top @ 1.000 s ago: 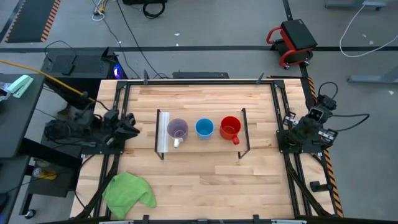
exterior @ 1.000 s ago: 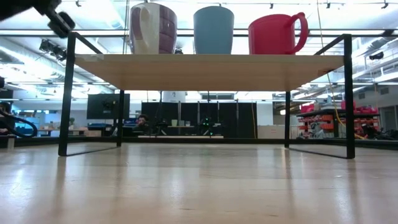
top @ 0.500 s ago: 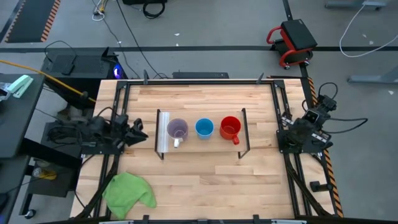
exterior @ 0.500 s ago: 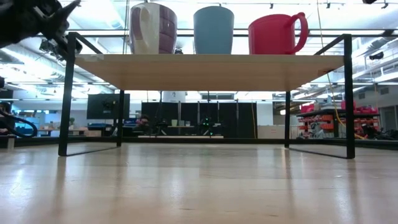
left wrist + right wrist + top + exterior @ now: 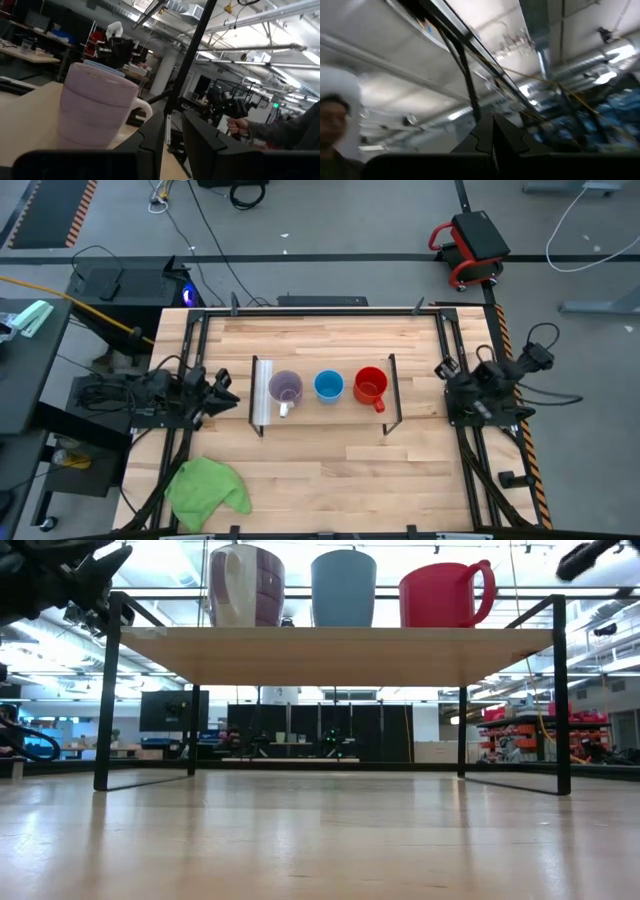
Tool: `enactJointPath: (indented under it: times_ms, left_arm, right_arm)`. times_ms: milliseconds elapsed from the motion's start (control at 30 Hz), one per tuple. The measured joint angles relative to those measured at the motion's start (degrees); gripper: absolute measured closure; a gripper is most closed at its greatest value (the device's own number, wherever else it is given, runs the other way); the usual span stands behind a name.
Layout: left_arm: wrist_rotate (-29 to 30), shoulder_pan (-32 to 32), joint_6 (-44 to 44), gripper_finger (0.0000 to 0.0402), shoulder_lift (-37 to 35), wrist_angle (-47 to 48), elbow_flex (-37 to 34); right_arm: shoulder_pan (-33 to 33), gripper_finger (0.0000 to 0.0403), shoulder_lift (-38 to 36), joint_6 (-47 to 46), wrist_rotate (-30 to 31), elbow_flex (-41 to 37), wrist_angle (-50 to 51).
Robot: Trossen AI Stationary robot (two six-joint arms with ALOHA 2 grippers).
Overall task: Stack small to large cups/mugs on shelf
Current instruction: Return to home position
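The shelf (image 5: pixel 340 416) stands mid-table, its top high in the low view (image 5: pixel 330 652). Three cups stand upright on it in a row: the purple mug (image 5: pixel 285 388) with a white handle, the light-blue cup (image 5: pixel 328 386) and the red mug (image 5: pixel 370 385). My left gripper (image 5: pixel 228 392) is open and empty, just left of the shelf's white-strip end, level with the purple mug (image 5: pixel 95 112). My right gripper (image 5: pixel 441 367) is shut and empty, right of the shelf and raised (image 5: pixel 585 555).
A green cloth (image 5: pixel 208 488) lies at the table's near left corner. Black frame rails run along the table's left and right edges. A person's hand and sleeve (image 5: pixel 240 126) show in the room beyond the table.
My left gripper has moved a little toward the shelf's left end. My right gripper has swung toward the shelf and come down, now showing at the top right of the low view. The cups have stayed where they were.
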State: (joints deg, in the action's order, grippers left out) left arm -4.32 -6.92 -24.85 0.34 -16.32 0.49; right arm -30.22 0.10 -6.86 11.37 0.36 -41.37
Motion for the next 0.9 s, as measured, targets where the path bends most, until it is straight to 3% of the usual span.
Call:
enactJointPath:
  times_ms: [367, 667, 900]
  left_arm:
    - [2.97, 0.0, 11.11, 0.0317, 0.02, 11.02, -0.02]
    - [5.66, 0.0, 23.76, 0.0318, 0.41, 15.2, 0.0]
    - [5.93, 0.0, 24.1, 0.0313, 0.52, 15.4, 0.0]
  right_arm:
    - [11.19, 0.0388, 0.0, 0.3, 14.15, 0.02, 22.23]
    - [18.68, 0.0388, 0.0, 5.1, 14.34, 0.02, 31.63]
    - [20.18, 0.0388, 0.04, 4.06, 14.33, 0.03, 37.12]
